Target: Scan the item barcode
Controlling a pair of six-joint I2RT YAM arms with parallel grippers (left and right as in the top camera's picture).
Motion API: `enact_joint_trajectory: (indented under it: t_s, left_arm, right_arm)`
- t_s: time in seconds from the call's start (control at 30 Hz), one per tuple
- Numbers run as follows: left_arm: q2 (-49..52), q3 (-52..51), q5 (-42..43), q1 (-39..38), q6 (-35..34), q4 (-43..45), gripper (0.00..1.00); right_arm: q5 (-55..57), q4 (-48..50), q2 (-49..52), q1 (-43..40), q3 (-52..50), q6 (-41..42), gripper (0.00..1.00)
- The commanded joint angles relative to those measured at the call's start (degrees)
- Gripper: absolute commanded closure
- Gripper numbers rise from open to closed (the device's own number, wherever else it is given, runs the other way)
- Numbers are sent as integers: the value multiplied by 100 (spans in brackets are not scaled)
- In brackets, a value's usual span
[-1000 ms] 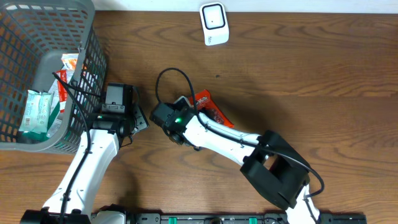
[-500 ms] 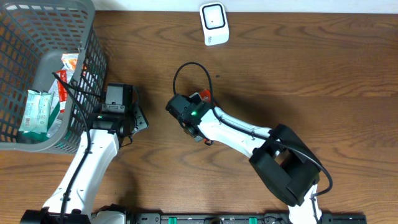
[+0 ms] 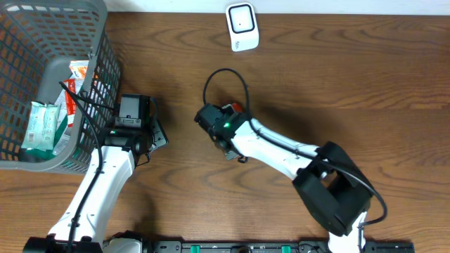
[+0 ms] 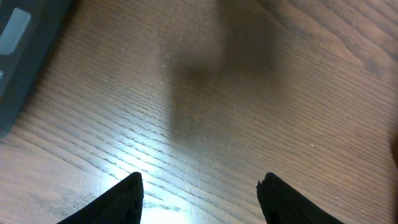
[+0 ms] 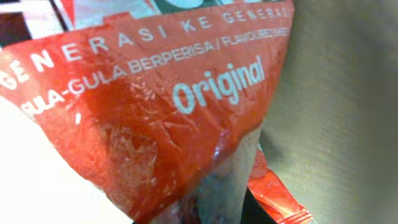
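Right against the right claw (image 3: 226, 126) is the red snack packet (image 5: 155, 124), so close to the wrist camera that its printed face ("Original" in pale letters) fills the view. The jaws themselves are hidden by it, but they are clamped on the packet. From above, just a red corner shows past the claw, low over the counter (image 3: 365, 84).

The step in hand looks like securing the packet before taking it to the reader. No barcode shows on the face in view, so it probably sits on the other side. The hold wants to be on an edge, leaving the code uncovered and the crinkly foil flat enough to read without glare.

Well ahead of the claw, near the far edge of the counter, lies the white scanner (image 3: 242, 27). The packet's coded side should be turned squarely to its window and held steady there.

Off to the side, the left claw (image 4: 199, 193) hangs with its fingers apart over bare wood, holding nothing. Beyond it stands the grey basket (image 3: 98, 63) with more packets.
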Motion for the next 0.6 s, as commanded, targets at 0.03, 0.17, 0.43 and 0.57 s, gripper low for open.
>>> enact_joint_trajectory:
  t_s: [0.03,0.17,0.43,0.57]
  left_arm:
    - [61,-48,-7,31,33,-15,38]
    - [61,-48,-7,31,31,-15,38]
    - [61,-48,-7,31,33,-15,38]
    - [61,-48,-7,31,33,-15,38]
  right_arm:
    - [-1198,-269,-901,-538,138,-42,99]
    - [-2986,-463,-1246,-1399,136,-407,99]
    - [-6177,249,-942,-2820,-525,-1003,99]
    - [-7204,1521,-745,-3121,-1360,-997,99]
